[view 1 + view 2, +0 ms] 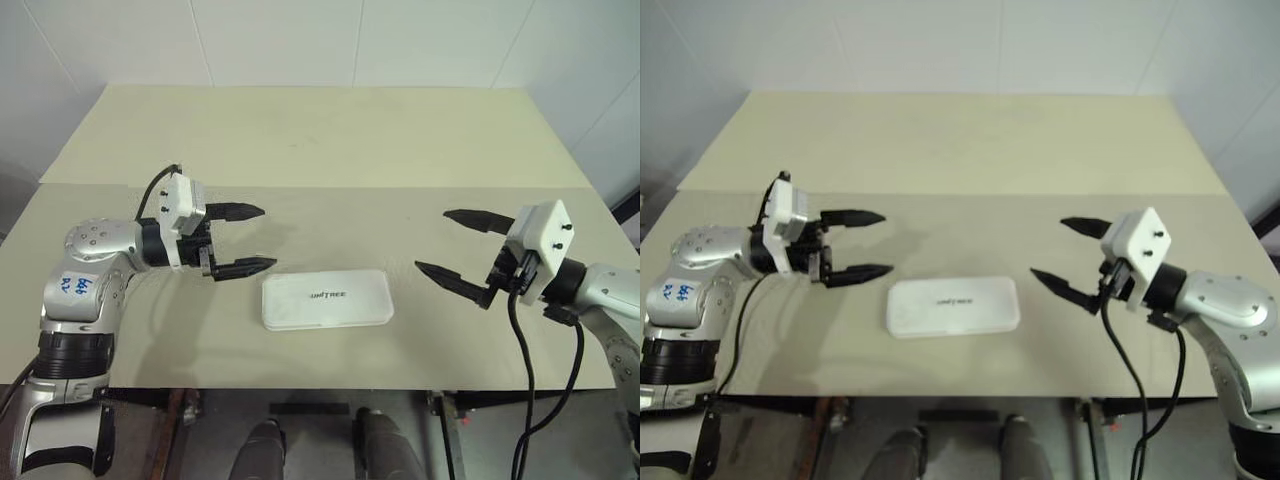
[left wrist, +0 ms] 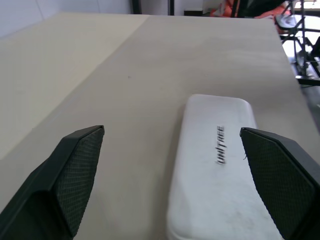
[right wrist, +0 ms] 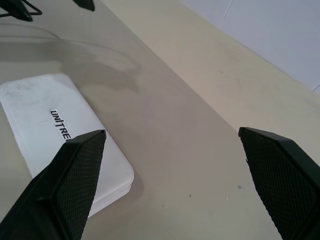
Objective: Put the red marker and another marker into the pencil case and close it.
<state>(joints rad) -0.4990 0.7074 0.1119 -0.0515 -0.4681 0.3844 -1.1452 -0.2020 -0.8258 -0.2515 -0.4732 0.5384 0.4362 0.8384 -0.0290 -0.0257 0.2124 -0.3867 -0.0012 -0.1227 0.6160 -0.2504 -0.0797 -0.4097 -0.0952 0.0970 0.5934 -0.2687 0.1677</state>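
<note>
The white pencil case (image 1: 327, 299) lies flat near the table's front edge with its lid down and dark lettering on top; it is also in the left wrist view as the pencil case (image 2: 217, 165) and in the right wrist view as the pencil case (image 3: 55, 130). The red marker and the other marker are hidden. My left gripper (image 1: 245, 238) hangs open just left of the case, above the table, with nothing between its fingers (image 2: 75, 175). Open and empty too, my right gripper (image 1: 450, 242) is held to the right of the case, its fingers (image 3: 75, 175) spread wide.
The beige table (image 1: 330, 150) stretches back to a white wall. A seam crosses the table behind both grippers. Black cables (image 1: 525, 370) hang from the right wrist past the table's front edge.
</note>
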